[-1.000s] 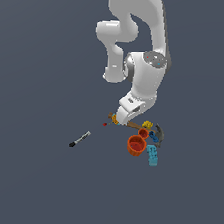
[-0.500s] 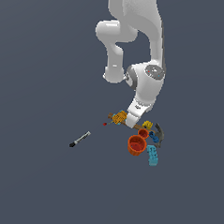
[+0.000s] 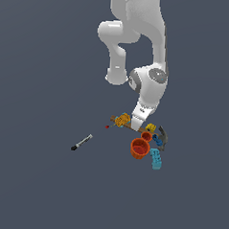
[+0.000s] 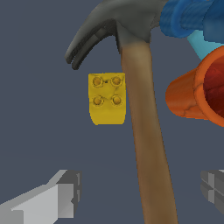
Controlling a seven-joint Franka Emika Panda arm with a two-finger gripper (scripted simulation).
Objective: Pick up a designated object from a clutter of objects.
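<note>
Arm has dropped onto the clutter since a second ago. Gripper (image 4: 138, 192) fingers (image 4: 59, 197) are apart, straddling the hammer (image 4: 146, 144) handle at lower centre of the wrist frame. Handle's long axis runs up-frame, crosswise to the fingers; head at top, beside yellow brick (image 4: 107, 98).

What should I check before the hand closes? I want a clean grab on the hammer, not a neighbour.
1. Hand open: ok, both fingers stand apart.
2. Hammer handle between the fingers: ok, it runs through the gap.
3. Handle centred: not ok, it sits nearer one finger.
4. Yellow brick clear of the fingers: ok, it lies beside the handle near the head.
5. Orange cup clear of the fingers: ok, apart from them.
6. Hand low enough to grip: cannot tell; in the exterior view the arm hides it.
</note>
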